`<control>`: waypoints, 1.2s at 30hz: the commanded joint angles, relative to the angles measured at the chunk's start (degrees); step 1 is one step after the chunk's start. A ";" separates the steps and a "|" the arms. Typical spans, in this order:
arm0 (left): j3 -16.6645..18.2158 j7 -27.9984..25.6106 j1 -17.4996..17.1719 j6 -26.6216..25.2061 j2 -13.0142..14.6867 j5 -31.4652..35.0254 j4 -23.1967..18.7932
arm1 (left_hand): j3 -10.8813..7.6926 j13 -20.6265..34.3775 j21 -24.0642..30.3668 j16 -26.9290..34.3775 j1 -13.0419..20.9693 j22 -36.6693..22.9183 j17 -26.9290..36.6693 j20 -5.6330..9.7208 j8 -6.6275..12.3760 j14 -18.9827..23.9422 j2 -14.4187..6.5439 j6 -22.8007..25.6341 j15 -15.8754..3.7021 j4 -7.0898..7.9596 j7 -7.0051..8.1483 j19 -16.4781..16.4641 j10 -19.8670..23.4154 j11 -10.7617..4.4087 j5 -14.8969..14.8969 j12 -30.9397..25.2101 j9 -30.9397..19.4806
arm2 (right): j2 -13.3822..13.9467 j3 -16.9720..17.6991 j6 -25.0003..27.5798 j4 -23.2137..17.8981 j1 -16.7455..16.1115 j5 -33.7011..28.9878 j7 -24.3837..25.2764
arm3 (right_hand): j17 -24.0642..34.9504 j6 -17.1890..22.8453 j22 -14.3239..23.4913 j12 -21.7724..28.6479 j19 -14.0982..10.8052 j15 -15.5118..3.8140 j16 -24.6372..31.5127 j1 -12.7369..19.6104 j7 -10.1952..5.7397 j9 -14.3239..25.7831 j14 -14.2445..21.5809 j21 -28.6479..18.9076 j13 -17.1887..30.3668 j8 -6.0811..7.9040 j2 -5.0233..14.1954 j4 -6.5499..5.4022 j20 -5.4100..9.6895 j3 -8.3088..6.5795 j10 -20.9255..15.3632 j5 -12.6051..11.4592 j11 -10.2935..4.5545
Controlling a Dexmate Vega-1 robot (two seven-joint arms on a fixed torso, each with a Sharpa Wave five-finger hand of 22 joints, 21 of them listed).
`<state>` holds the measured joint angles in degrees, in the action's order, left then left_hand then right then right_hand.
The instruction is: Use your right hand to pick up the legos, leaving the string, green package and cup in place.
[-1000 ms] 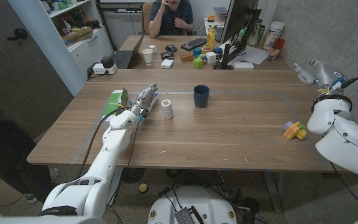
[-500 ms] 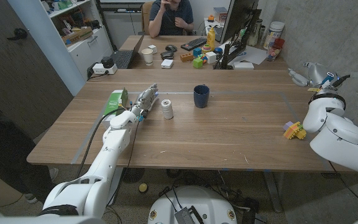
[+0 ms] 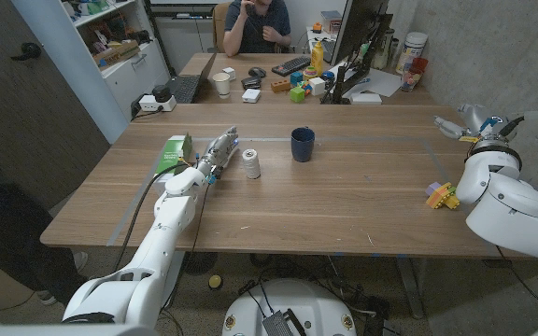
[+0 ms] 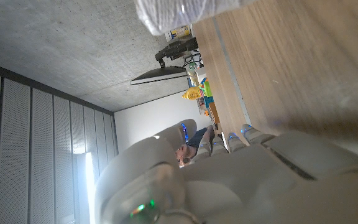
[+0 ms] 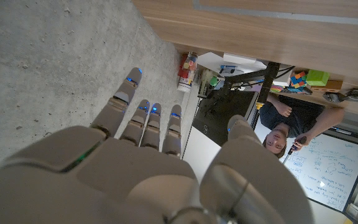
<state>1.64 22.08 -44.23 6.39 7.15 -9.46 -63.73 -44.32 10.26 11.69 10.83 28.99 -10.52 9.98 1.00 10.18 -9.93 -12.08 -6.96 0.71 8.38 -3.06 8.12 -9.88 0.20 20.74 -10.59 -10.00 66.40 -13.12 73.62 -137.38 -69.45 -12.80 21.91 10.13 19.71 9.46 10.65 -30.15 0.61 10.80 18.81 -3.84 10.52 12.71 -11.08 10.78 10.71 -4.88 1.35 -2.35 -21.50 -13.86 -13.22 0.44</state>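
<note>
Right hand [image 3: 456, 119] is seen held up in the air near the far right side of the counter [image 3: 344, 201], with its fingers spread apart and nothing held in them. The legos [image 3: 443, 195] are found near the right edge of the counter, close beside the right arm and nearer to the robot than the hand is. They are well apart from the blue cup [image 3: 303, 144], the string [image 3: 251, 163] and the green package [image 3: 172, 152].

The legos are made up of a few small blocks, yellow, purple and a bit of green, and they look stuck together in one little clump. They are judged to be light and hard, and a bit smooth, so they could slip. The clump could be knocked off the counter, since the edge is so near. It is best taken hold of by its two sides, with the thumb on one side and fingers on the other.

Left hand [image 3: 220, 149] is seen out on the counter between the green package and the string, with its fingers stretched out and nothing held.

How many blocks there are cannot be told, as the clump is too small. Part of the string is cut off in the left wrist view.
</note>
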 commanded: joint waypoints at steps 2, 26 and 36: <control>-0.18 0.45 -0.63 0.18 0.21 -0.19 -0.69 | 0.15 0.21 0.35 0.47 0.20 -0.23 0.22 -0.01 0.14 -8.48 -0.10 -0.60 0.29 0.11 0.07 0.47 -4.85 -0.06 0.07 -0.20 -0.16 | 3.71 -4.35 6.36 -1.74 3.06 5.86 0.62 | 0.14 -0.29 0.10 -0.12 -0.24 0.31 0.04 0.83 -0.84 0.21 -0.09 -0.03 0.17 0.14 -0.21 0.73 -0.35 -0.02 0.71 0.07 -0.21; -0.50 0.04 -2.30 -0.11 0.72 -0.34 -3.93 | 0.12 0.21 0.32 0.46 0.27 -0.24 0.21 0.04 0.08 -8.58 -0.09 -0.95 0.24 0.04 0.20 0.63 -5.02 -0.19 0.14 -0.19 -0.16 | 4.79 -6.72 6.36 0.55 3.86 7.84 -1.17 | 0.19 -0.66 0.09 -0.09 -0.14 0.43 0.01 2.72 -1.68 0.27 -0.38 0.26 0.19 0.14 -0.26 2.11 -0.51 -0.03 1.64 0.07 -0.83; -0.77 -0.32 -2.99 -0.43 0.82 -0.43 -5.33 | 0.12 0.21 0.33 0.46 0.30 -0.25 0.21 0.03 0.11 -8.61 -0.08 -0.99 0.27 0.02 0.19 0.66 -5.08 -0.10 0.17 -0.20 -0.16 | 4.39 -7.03 6.36 1.98 3.69 6.27 -6.66 | 0.22 -1.60 0.08 -0.32 0.75 0.85 -0.24 3.89 -2.19 0.32 -1.44 0.62 0.21 -0.07 -0.47 3.02 -0.67 0.15 3.13 0.08 -1.60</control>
<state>1.20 22.08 -46.43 6.45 7.81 -9.78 -67.44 -44.32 10.26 11.70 10.83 28.99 -10.52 9.98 1.00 10.18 -9.93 -12.08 -7.27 0.70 8.39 -2.75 8.12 -9.88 0.20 20.74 -10.59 -10.00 70.89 -19.35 79.83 -136.71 -65.92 -5.10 20.60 10.28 18.52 9.44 10.64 -29.88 1.26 10.80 21.78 -5.65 10.52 12.04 -10.75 10.78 10.71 -5.28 3.79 -3.02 -21.35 -11.48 -13.22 -0.69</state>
